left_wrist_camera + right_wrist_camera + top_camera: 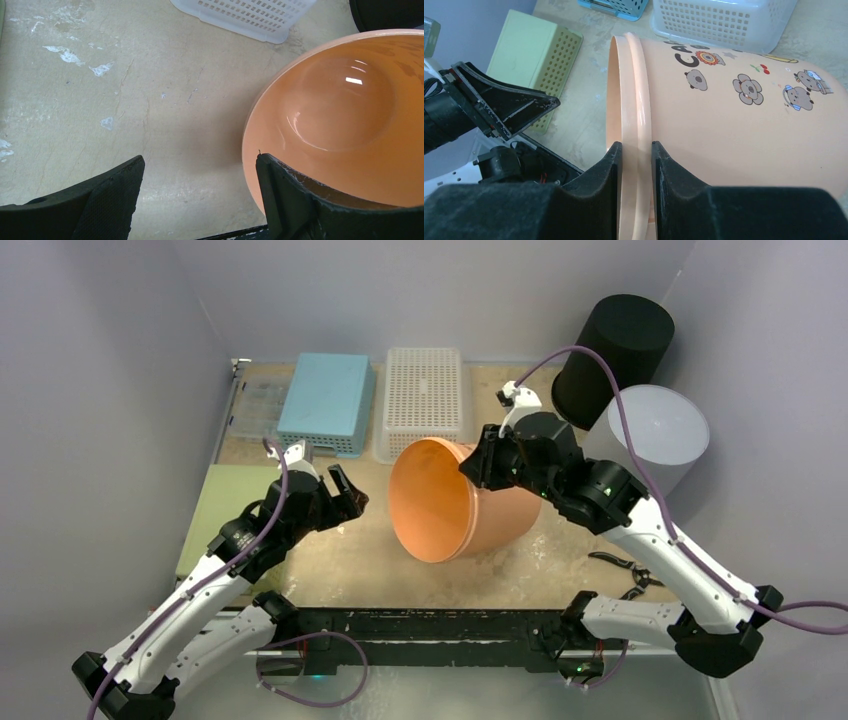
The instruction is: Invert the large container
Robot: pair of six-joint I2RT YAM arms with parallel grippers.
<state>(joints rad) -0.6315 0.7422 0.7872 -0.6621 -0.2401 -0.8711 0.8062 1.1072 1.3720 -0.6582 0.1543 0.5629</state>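
Note:
The large container (460, 505) is an orange bucket lying tilted on its side, with its mouth facing left toward the left arm. The right wrist view shows cartoon prints on its outer wall (734, 120). My right gripper (478, 462) is shut on the upper rim, one finger inside and one outside (636, 146). My left gripper (325, 468) stands open just left of the mouth and holds nothing. In the left wrist view its right finger overlaps the rim edge of the container (345, 110), and bare table shows between the fingers (200, 159).
A blue basket (325, 400) and a white basket (425, 400) lie upside down at the back. A green basket (215, 515) lies at the left edge. A black cylinder (615, 355) and a pale grey cylinder (655, 435) stand at the back right. Black pliers (630, 575) lie near the right arm.

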